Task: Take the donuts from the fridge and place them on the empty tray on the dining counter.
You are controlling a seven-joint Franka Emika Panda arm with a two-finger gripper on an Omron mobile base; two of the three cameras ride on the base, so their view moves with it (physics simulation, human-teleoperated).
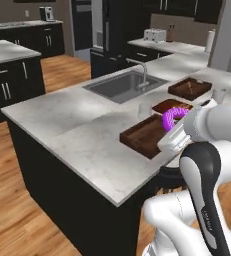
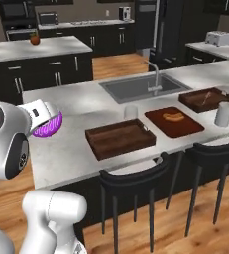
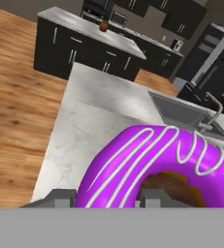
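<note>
My gripper (image 1: 175, 123) (image 2: 46, 127) (image 3: 106, 198) is shut on the purple-iced donut (image 1: 172, 117) (image 2: 48, 129) (image 3: 147, 160), which has white stripes and hangs in the air. In the right base view it is over the near left part of the dining counter (image 1: 72, 125) (image 2: 71, 101), left of the empty tray (image 1: 144, 136) (image 2: 118, 138) and apart from it. That dark brown tray lies flat near the counter's front edge. The black fridge (image 1: 118, 27) (image 2: 170, 25) stands far behind the counter. Only the tops of my fingertips show under the donut in the hand view.
Past the tray are an inset sink (image 1: 119, 85) (image 2: 136, 87), a faucet (image 2: 155, 74) and a small glass (image 2: 131, 111). A squarish brown tray (image 2: 185, 130) holds a small orange-brown item. A low wide tray (image 2: 205, 99) and a grey cup (image 2: 224, 114) are further right. Black stools (image 2: 136, 181) stand at the counter's front.
</note>
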